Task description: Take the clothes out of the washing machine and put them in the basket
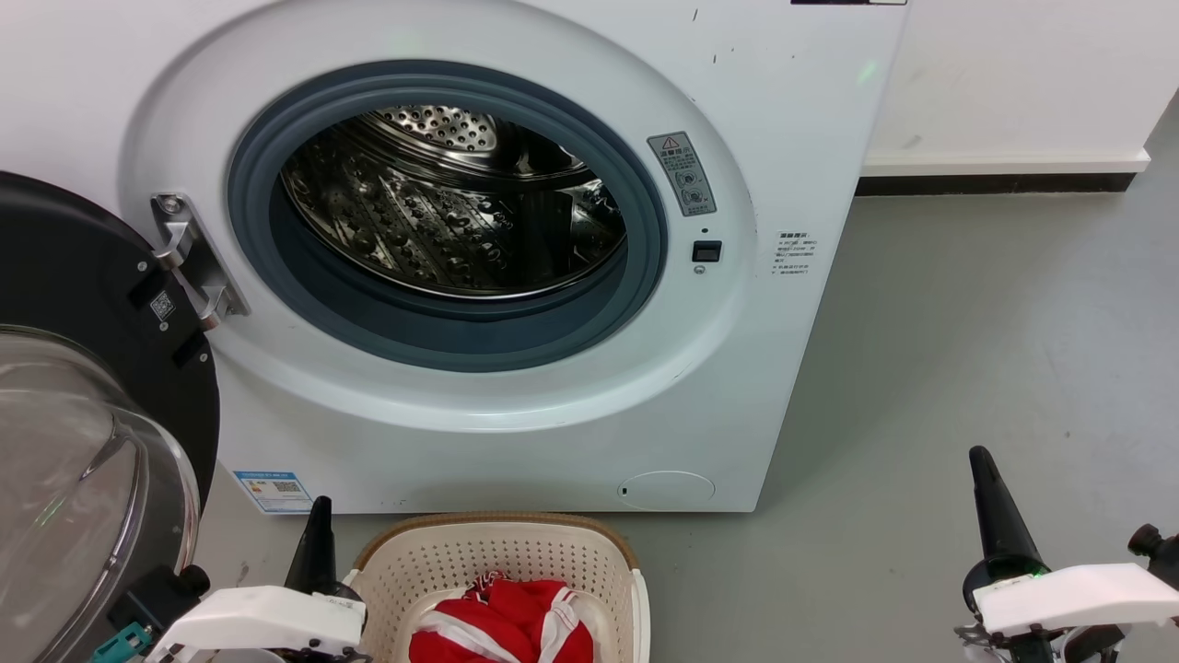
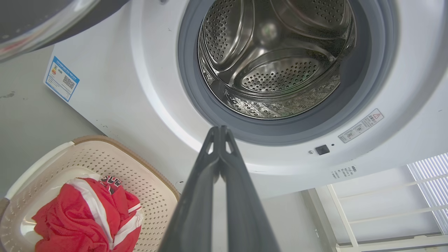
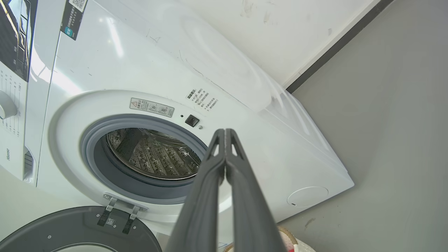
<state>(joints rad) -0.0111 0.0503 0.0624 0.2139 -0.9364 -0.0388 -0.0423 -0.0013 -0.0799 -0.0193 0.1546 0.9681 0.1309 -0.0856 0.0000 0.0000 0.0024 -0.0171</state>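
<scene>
Grey floor [image 1: 976, 313] ran up to a white wall [image 1: 1013, 74] with a dark skirting strip. White front-loading washing machine [image 1: 516, 442] stood on it, its black-framed glass door [image 1: 83, 276] swung wide open to the robot's left on a metal hinge [image 1: 189, 262]. Grey rubber door ring [image 1: 461, 336] framed the perforated steel drum [image 1: 442, 221], whose holes and ribs caught the light. Warning sticker [image 1: 682, 173] and small black latch [image 1: 706, 250] sat to the right of the opening; blue label [image 1: 274, 490] was low on the front panel.

Cream basket [image 1: 497, 552] with a brown woven-look rim stood on the floor just in front of the machine, below the opening. Clothes [image 1: 507, 626], bright red with white stripes and a patterned trim, lay bundled inside the basket.

Left gripper [image 2: 219, 131] hovered beside the basket's left edge, fingers pressed together tip to tip and grasping nothing, pointing toward the lower door ring in the left wrist view. Right gripper [image 3: 224, 132] hung well to the right over the floor, apart from the basket, fingers likewise clenched on nothing, aimed toward the machine's front.
</scene>
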